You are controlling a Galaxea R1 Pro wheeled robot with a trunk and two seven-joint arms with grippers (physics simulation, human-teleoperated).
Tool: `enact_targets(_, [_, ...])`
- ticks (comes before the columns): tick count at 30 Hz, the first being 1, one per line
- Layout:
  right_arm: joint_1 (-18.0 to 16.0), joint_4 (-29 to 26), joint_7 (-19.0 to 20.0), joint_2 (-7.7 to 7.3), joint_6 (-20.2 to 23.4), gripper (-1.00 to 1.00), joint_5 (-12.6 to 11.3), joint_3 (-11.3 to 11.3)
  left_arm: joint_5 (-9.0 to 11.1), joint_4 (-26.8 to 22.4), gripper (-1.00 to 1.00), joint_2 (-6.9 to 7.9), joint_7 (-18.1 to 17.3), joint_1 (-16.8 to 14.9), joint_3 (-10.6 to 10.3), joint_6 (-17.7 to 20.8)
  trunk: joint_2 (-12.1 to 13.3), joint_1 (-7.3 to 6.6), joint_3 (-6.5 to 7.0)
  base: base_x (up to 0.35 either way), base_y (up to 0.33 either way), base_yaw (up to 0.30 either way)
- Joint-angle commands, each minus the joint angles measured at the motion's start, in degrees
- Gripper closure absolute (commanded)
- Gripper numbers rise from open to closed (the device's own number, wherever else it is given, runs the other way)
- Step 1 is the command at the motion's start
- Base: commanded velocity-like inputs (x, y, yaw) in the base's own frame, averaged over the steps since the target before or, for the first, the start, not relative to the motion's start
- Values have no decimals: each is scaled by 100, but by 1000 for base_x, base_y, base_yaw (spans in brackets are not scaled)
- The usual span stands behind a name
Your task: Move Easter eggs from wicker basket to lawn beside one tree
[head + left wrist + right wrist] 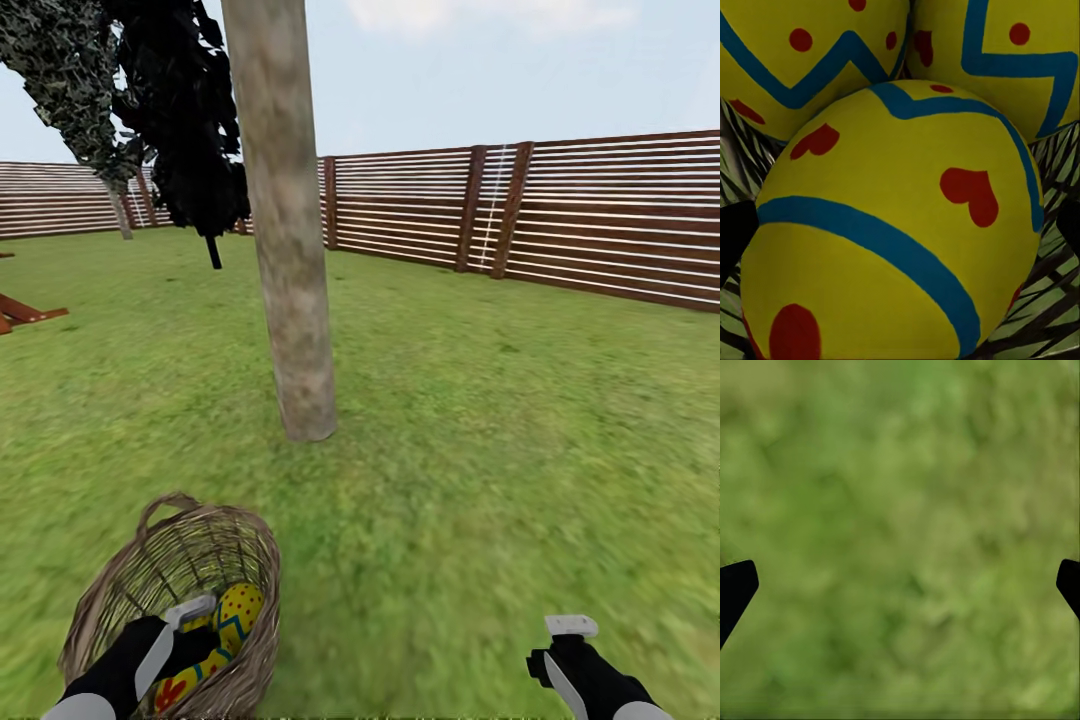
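Two fingertips of left pincer [900,232] sitting spread wide, released, flanking nearest egg [896,225] without gripping. Pincer reaching down into wicker basket [110,590]; all three Easter eggs [900,112] lying packed together inside, touching. Basket resting on lawn [480,450], near tree [290,280] trunk. Right pincer [560,655] hanging released over bare grass. Risk, judging: smooth rounded egg squirting out sideways if pincer is closing off-centre; neighbouring eggs crowding, blocking finger descent; light basket tipping if wrist is catching rim.
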Motion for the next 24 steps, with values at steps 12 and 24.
enact_targets(12, [-1,-11,-33,-14,34,-100,-46,44,70,-11,100,-3,21,-1,18,7,-8,9,-95,0,0,0])
enact_targets(24, [-1,-11,-33,-5,34,-100,-46,46,74,-9,100,-89,20,-2,24,8,-8,9,-95,0,0,0])
